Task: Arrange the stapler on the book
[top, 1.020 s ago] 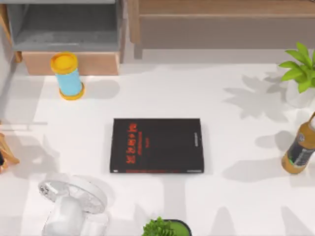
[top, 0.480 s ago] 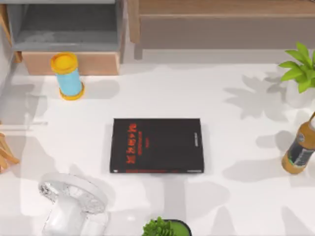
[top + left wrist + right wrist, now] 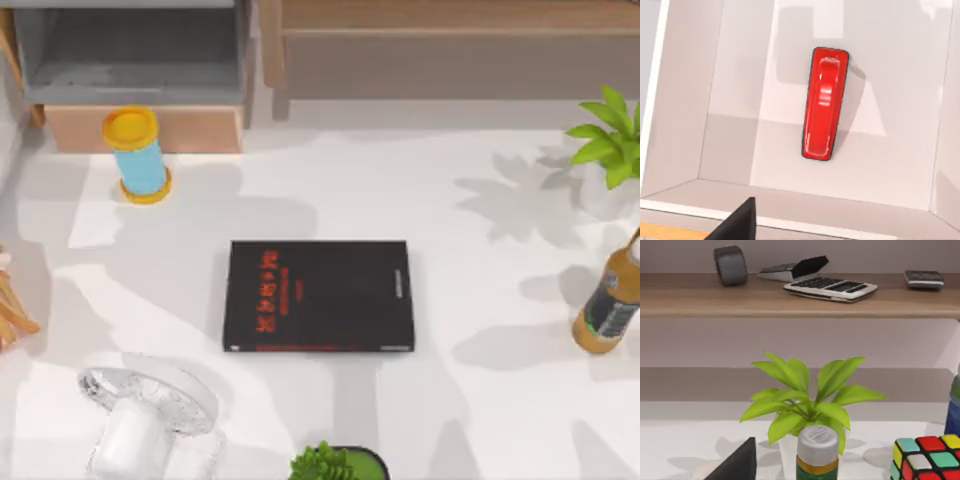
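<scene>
At the top view's far left, wooden sticks poke in at the edge, and a white desk fan sits at lower left on the white surface. Upper left, a blue cylinder with yellow caps stands in front of a grey open box. Dead centre lies the book, black, flat, red lettering toward its left side and a red strip along its lower edge, cover bare. A small green plant peeks up at bottom centre. Over on the right edge, a leafy plant at upper right and a brown bottle below it. The left wrist view looks down into a pale, walled compartment, and there is the stapler, bright red, lying flat on its floor, clear of the walls; a dark finger tip juts in at the lower edge, so whether the left jaws are released or clenched I cannot tell. The right wrist view faces a leafy plant, a capped bottle, a colour cube and a shelf holding a calculator; its jaws, likewise, cannot be judged.
</scene>
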You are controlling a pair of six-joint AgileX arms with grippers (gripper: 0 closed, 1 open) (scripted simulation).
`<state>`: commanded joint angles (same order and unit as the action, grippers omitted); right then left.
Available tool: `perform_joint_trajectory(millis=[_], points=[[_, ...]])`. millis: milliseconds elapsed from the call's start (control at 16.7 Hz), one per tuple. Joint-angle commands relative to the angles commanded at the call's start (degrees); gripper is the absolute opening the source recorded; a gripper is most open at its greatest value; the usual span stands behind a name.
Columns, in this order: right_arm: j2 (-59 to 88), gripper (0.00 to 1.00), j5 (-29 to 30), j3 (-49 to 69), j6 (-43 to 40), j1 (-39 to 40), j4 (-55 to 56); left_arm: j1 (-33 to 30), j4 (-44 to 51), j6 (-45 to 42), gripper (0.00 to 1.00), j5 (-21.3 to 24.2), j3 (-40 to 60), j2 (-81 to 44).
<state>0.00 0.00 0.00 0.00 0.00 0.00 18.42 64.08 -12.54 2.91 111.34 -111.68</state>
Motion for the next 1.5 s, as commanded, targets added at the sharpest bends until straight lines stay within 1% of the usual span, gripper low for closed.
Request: perform_joint_trajectory(millis=[180,360,540,660,780,1140,1500], points=[[0.00,1.00,0.00,0.00,0.00,0.00,0.00,1.05,8.82,-2.56,1.00,-0.14,16.23,-16.01],[0.00,1.00,0.00,0.00,0.00,0.00,0.00,1.38,15.96,-5.01,1.00,-0.32,29.85,-29.14],[0.00,1.00,0.00,0.00,0.00,0.00,0.00,1.08,20.68,-7.00,1.00,-0.46,39.78,-38.22],[0.00,1.00,0.00,0.00,0.00,0.00,0.00,0.68,22.25,-7.86,1.00,-0.51,43.74,-41.53],[0.00,1.00,0.00,0.00,0.00,0.00,0.00,0.43,22.78,-8.23,1.00,-0.52,45.38,-42.78],[0.00,1.00,0.00,0.00,0.00,0.00,0.00,0.68,22.63,-8.20,1.00,-0.52,45.08,-42.77],[0.00,1.00,0.00,0.00,0.00,0.00,0.00,1.04,18.29,-8.86,1.00,-0.49,37.36,-39.22]])
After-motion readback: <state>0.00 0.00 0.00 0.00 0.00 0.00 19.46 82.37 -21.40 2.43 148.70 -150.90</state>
